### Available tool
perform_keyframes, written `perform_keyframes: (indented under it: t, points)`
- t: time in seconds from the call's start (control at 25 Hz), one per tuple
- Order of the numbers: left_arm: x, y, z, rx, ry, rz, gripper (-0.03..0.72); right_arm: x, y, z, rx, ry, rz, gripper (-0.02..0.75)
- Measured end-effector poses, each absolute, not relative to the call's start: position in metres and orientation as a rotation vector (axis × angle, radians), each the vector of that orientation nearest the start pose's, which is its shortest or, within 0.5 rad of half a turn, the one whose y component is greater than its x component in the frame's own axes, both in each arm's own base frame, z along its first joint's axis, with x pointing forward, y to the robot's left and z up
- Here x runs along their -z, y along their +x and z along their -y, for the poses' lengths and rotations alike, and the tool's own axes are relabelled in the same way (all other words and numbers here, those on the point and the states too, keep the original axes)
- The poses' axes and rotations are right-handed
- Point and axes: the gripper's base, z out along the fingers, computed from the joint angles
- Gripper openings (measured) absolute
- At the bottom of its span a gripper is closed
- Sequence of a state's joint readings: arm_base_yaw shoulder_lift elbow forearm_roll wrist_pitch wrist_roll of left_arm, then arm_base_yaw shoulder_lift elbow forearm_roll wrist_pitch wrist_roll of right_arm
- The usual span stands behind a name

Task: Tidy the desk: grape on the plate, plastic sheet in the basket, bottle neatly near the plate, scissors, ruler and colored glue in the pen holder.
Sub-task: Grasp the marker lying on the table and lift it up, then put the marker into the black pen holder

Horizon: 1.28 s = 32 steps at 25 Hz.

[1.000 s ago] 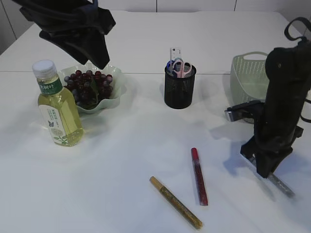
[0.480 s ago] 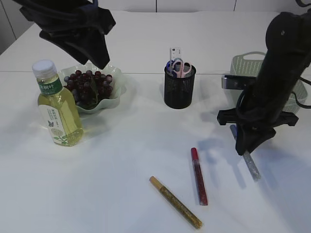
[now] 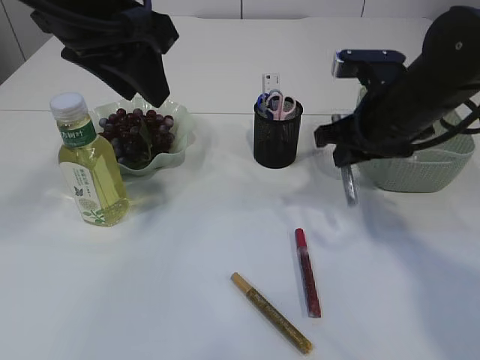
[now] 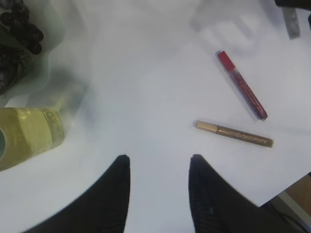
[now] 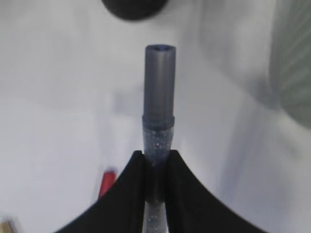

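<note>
The right gripper now hangs in the air just right of the pen holder, level with its rim. A second ago it was low over the near right of the table, and half a second ago it was partway up. It has carried a silver glue pen off the table with it. Its fingers are nearly closed and pinch the pen at its glittery body, the grey cap pointing out ahead, toward the holder's dark rim at the top of the right wrist view. In the exterior view the pen hangs close to upright, clear of the table.

So one glue pen is lifted and nearly delivered; what remains for it, I judge, is a short move left over the holder's mouth and a release. The scissors and ruler already stand in the holder, so the opening is crowded.

Two glue pens are still lying on the near table: the red pen and, left of it, the gold pen.

The left gripper has not moved; it hovers above the plate of grapes, far left, its fingers about half open and empty. The bottle stands upright just near-left of the plate. The basket sits far right, behind the right arm; whether the sheet is in it I cannot tell.
</note>
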<state>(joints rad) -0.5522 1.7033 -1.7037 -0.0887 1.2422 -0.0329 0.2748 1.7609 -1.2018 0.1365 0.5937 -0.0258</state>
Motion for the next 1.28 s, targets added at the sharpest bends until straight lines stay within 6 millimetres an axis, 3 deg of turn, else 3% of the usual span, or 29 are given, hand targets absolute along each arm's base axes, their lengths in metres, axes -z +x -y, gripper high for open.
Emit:
perform_keyframes:
  t: [0.56, 0.96, 1.28]
  points:
    - [-0.359, 0.303, 0.195, 0.287, 0.693, -2.666, 0.29, -0.266, 0.399, -0.112, -0.165, -0.28, -1.958, 0.104]
    - [-0.359, 0.303, 0.195, 0.287, 0.693, -2.666, 0.28, -0.245, 0.436, -0.146, -0.136, -0.414, -1.819, 0.104]
    - [-0.359, 0.303, 0.195, 0.287, 0.693, -2.666, 0.278, -0.236, 0.454, -0.152, -0.136, -0.411, -1.795, 0.104]
